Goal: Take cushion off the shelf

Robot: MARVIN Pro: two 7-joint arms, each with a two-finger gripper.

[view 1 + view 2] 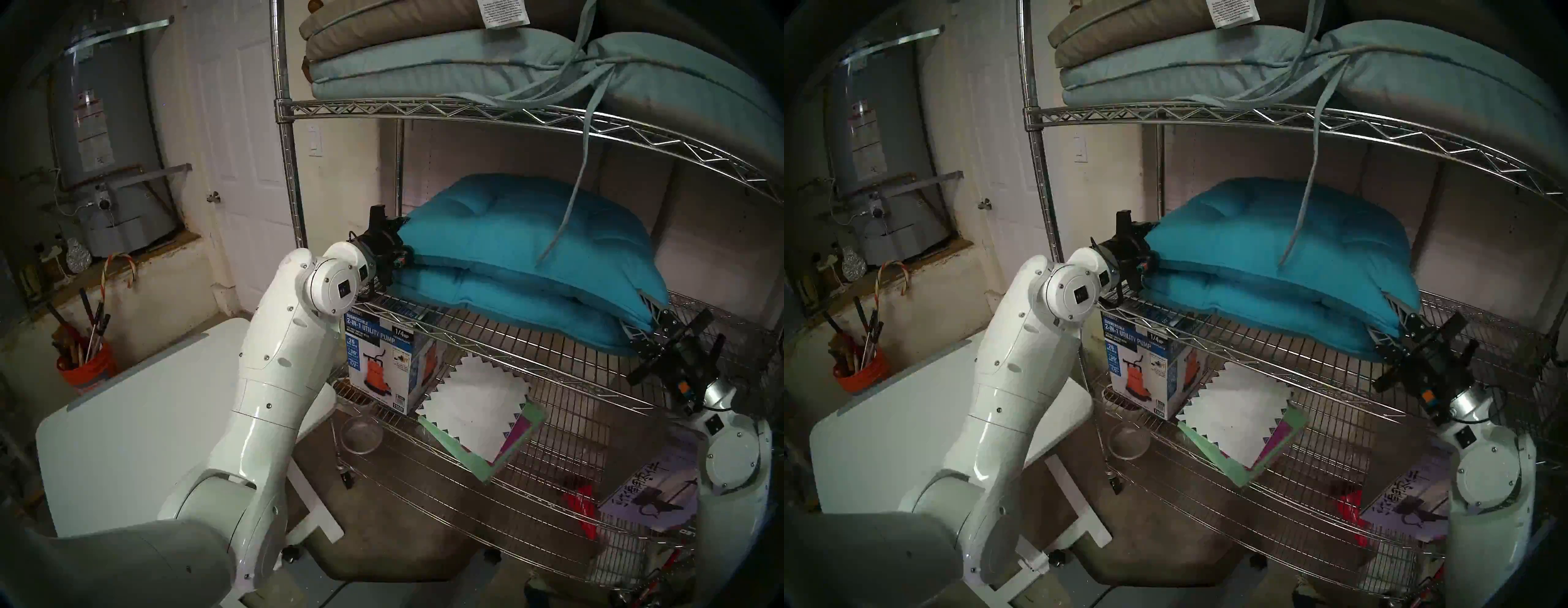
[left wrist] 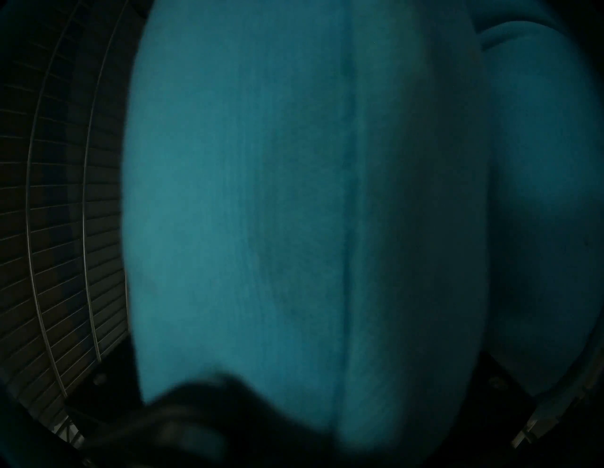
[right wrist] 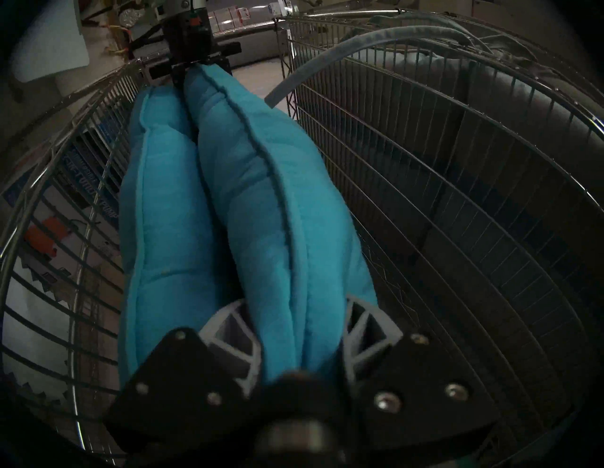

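We count two teal cushions stacked on the middle tier of the shelf (image 1: 530, 356), the upper cushion (image 1: 522, 229) lying on the lower cushion (image 1: 509, 297). From the stack's middle, our left gripper (image 1: 401, 250) sits at nine o'clock and our right gripper (image 1: 647, 312) at four o'clock, so we have one claw at each end. In the right wrist view the right gripper's two grey ribbed fingers (image 3: 233, 333) are pressed in on either side of the upper cushion's corner, so this claw is clamped on it. In the same view the left gripper reaches into the seam between the two cushions at the far end; we take it to be pinching the upper one, and the left wrist view shows one teal cushion close up between the fingers, with the other beside it.

On the top tier, at twelve o'clock, we count at least three flatter pads (image 1: 424, 63), tan above pale blue, with one tie strap (image 1: 572, 187) hanging down over the teal pair. At seven o'clock, on the tier below, stands one utility pump box (image 1: 382, 361).
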